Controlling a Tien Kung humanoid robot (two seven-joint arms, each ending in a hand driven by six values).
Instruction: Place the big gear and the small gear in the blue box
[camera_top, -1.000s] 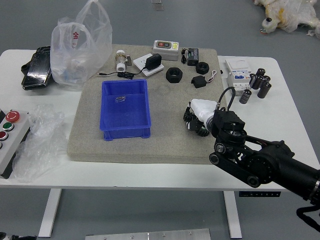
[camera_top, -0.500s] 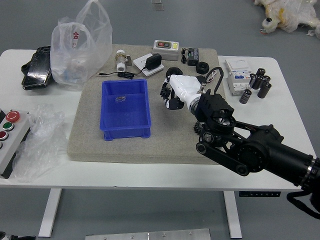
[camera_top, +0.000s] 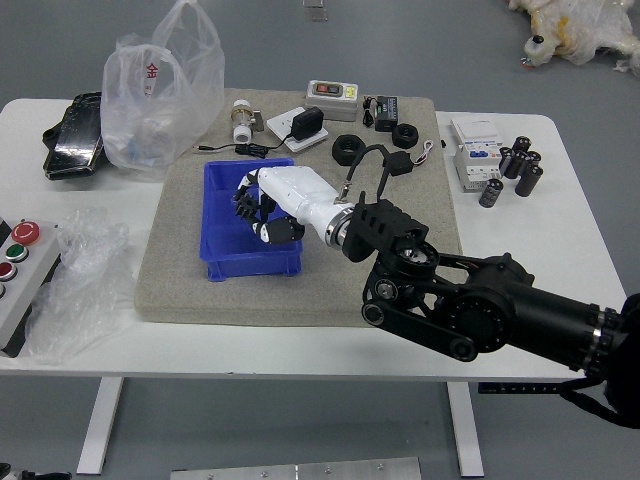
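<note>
Placing step in hand. I hold right hand (camera_top: 300, 200) over blue box (camera_top: 252, 266), fingers closed around dark gear (camera_top: 246, 205), size unclear. Next: lower, release inside. Other gear not visible. Left hand (camera_top: 34, 474) at lower-left edge.

"Your right arm?"

"My black right arm (camera_top: 490, 310) slants in from the right side, its wrist (camera_top: 342, 226) leading to my white-backed right hand (camera_top: 298, 193), pictured angled slightly up and leftward."

"And the fingers (camera_top: 267, 208)?"

"Dark, bent inward and closed in a grip."

"Your left hand (camera_top: 35, 474)?"

"Just a dark sliver at the lower left corner, its pose too cropped to tell."
</note>
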